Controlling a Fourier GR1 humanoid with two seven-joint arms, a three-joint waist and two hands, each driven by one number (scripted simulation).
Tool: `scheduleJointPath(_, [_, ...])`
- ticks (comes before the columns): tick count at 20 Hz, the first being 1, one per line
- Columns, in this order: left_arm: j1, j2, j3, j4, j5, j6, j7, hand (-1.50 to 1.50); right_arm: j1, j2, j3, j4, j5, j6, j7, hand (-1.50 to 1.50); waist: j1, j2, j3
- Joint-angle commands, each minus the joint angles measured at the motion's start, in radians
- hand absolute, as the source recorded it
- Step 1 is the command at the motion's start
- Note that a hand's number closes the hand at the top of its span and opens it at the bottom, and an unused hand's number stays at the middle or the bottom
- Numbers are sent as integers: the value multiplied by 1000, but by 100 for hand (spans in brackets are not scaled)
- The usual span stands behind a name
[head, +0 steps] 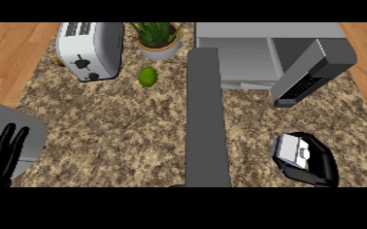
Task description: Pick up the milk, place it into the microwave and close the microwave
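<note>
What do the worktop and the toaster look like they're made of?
The worktop looks like polished granite or a similar stone: a dense brown, beige and black speckle all over. The toaster looks like brushed metal, a pale silver-grey shell, with dark knobs that are probably plastic.

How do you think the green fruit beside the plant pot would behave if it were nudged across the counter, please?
The green fruit looks rounded and smooth, so it would probably roll rather than slide. It seems small, likely light. The plant pot and toaster sit close by, so it may bump them.
</note>
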Motion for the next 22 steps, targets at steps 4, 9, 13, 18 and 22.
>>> scheduleJointPath(4, [5, -11, 13, 18, 2, -9, -13, -150, -14, 62, -12, -109, -43, -52, -31, 150, 1, 0, 0])
scheduleJointPath(9, [24, -12, -28, -13, 6, -6, 4, -150, -99, -1, -48, -26, -78, 4, -22, 150, 3, 0, 0])
scheduleJointPath(13, [-30, 35, 59, 10, 78, -31, 42, -150, 10, 42, 26, -255, -79, 21, 49, 150, -6, -2, -1])
scheduleJointPath(18, [-7, 10, 58, 26, 46, -31, 5, -150, 90, 73, 96, -490, -112, 63, 202, 150, -9, -3, -2])
scheduleJointPath(22, [22, -12, 9, -43, 40, 2, 41, -150, 149, 142, 183, -712, -51, -54, 312, 150, -9, -4, -2])
